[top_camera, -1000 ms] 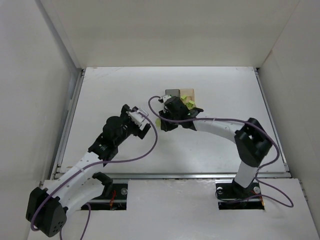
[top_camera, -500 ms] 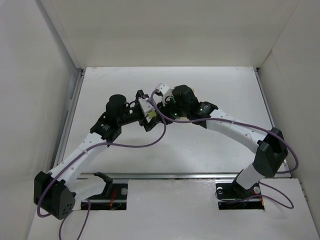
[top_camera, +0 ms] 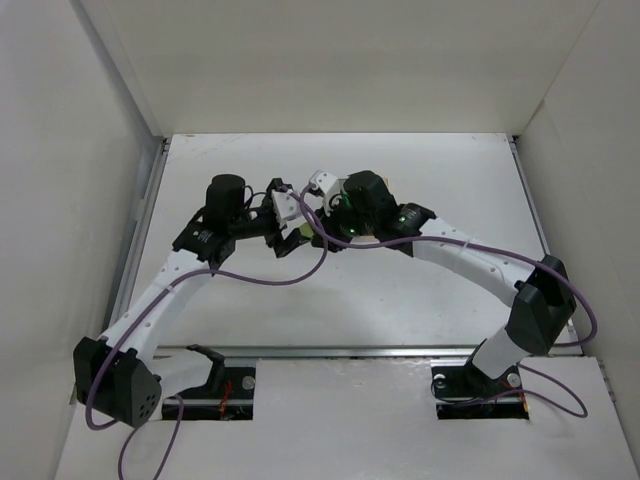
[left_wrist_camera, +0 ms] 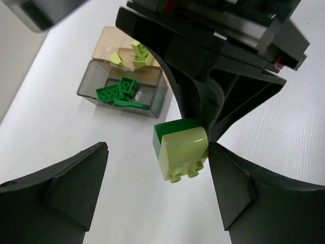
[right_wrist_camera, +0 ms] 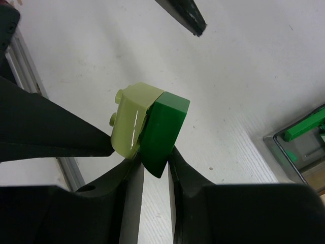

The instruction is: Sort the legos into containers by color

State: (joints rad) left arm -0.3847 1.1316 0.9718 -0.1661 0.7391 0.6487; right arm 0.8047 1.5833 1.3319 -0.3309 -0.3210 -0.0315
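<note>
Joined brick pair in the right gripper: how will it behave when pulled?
Probably rigid: hard plastic, its dark green brick pinched in the right gripper. The glossy pale brick may slip when squeezed. Likely light: tiny beside the gripper.

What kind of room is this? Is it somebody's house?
Probably a robot lab test booth, not a house: plain white walls box in a white table, a cabled left arm and right arm are bolted at its near edge, and legos sit in small boxes.
</note>
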